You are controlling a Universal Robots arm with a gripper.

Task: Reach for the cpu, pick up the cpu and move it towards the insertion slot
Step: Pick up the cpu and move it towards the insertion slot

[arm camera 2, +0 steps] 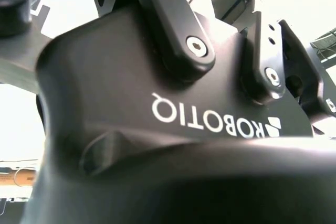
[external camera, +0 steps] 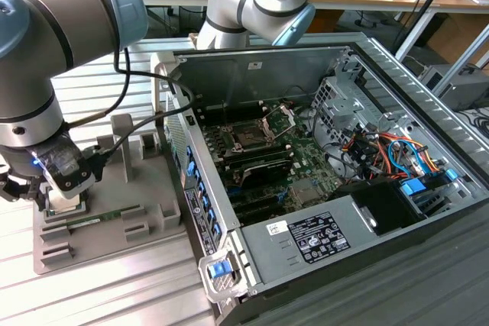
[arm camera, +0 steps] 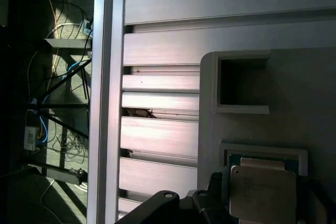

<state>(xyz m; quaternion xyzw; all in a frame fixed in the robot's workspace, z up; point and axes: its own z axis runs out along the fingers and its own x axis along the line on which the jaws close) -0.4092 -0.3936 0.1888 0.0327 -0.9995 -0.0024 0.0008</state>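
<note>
Cpu point(arm camera: 262, 192) on grey tray point(arm camera: 315, 103) beneath end effector point(external camera: 63, 192).

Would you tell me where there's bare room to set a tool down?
The slatted table is bare on the camera side of the grey tray. Crowded: the tray's end under the gripper, and inside the case.

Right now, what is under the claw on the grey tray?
The cpu, pale top up, is over a framed recess of the grey tray, below the claw. The recess floor beneath it is covered.
</note>
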